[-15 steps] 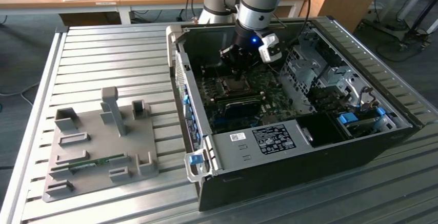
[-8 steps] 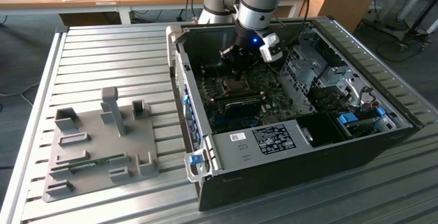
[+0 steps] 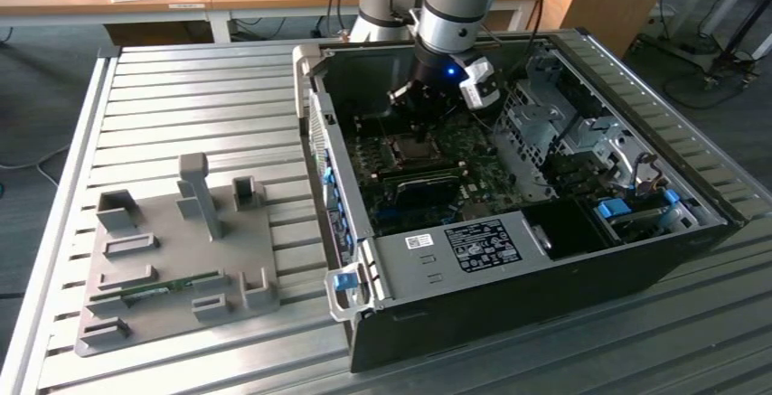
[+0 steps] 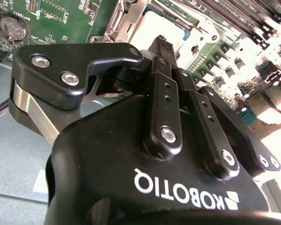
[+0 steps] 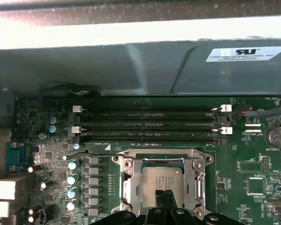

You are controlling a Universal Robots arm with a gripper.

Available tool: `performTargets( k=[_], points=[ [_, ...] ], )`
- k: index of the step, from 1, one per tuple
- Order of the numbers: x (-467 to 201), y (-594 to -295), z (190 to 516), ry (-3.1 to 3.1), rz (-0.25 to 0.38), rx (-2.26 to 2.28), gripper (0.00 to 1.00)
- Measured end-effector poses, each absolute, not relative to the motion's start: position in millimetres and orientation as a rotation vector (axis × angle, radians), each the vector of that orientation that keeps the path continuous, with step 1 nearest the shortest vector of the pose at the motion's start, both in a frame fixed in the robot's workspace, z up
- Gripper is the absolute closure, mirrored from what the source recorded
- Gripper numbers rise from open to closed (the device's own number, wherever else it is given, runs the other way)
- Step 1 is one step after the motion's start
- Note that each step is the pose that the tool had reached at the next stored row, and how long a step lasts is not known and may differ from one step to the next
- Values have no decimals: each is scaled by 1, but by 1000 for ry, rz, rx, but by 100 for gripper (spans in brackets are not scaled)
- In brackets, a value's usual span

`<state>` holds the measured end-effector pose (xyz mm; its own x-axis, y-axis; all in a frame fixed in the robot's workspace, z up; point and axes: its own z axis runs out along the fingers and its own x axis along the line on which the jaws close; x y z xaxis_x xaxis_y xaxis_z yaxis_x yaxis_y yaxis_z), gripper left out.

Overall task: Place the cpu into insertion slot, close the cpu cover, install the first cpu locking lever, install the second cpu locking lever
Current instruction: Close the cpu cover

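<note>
1. The slatted metal table (image 3: 181,97) carries the whole scene in the exterior view, and it's the biggest thing here.
2. On it stands the open computer case (image 3: 507,305), a black tower laid on its side with its insides facing up, toward the exterior view's right.
3. The arm (image 3: 458,6) comes in from the far side and dips straight down into the case.
4. Well apart from the case, on the exterior view's left, a grey fixture plate (image 3: 157,268) lies on the table, with a slim green board resting in one of its holders.
5. Inside the case, there's the green motherboard (image 5: 243,159), with long dark memory slots (image 5: 145,124) running between the socket and the case wall.
6. Now the gripper (image 5: 166,200): it hangs right over the socket. In both wrist views its two black fingers are drawn tight together, with no gap and nothing visible between them. The tips sit over the near edge of the chip; I can't tell whether they touch it.
7. The cpu cover (image 5: 130,187) lies around the socket as a silvery frame, with its window showing the chip.
8. The cpu (image 5: 159,180) sits in the socket, its grey metal top up, framed by that window.
9. Smallest of all, a round coin battery (image 5: 277,136) sits on the board, off to one side of the socket.
</note>
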<state>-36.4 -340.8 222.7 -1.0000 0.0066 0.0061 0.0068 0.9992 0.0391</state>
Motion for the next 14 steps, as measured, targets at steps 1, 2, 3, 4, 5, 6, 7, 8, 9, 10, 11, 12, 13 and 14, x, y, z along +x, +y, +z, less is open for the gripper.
performTargets(
  k=[1,2,3,4,5,6,7,8,9,10,11,12,13,14],
  points=[
    [-37,-341,223,-3139,-64,-6,89],
    [-37,-341,223,-3144,-66,-1,89],
    [-37,-341,222,-3148,-67,4,89],
    [-37,-341,222,-3152,-69,9,89],
    [-37,-341,222,-3156,-71,15,89],
    [-37,-341,222,-3159,-72,21,89],
    [-37,-341,222,-3161,-73,26,89],
    [-37,-341,222,-3162,-73,31,89],
    [-37,-341,222,-3162,-73,31,89],
    [-37,-341,222,-3162,-73,31,89],
    [-37,-341,222,-3162,-73,31,89],
    [-37,-341,222,-3162,-73,31,89],
    [-37,-341,222,-3162,-73,31,89],
    [-37,-341,222,-3162,-73,31,89]
  ],
)
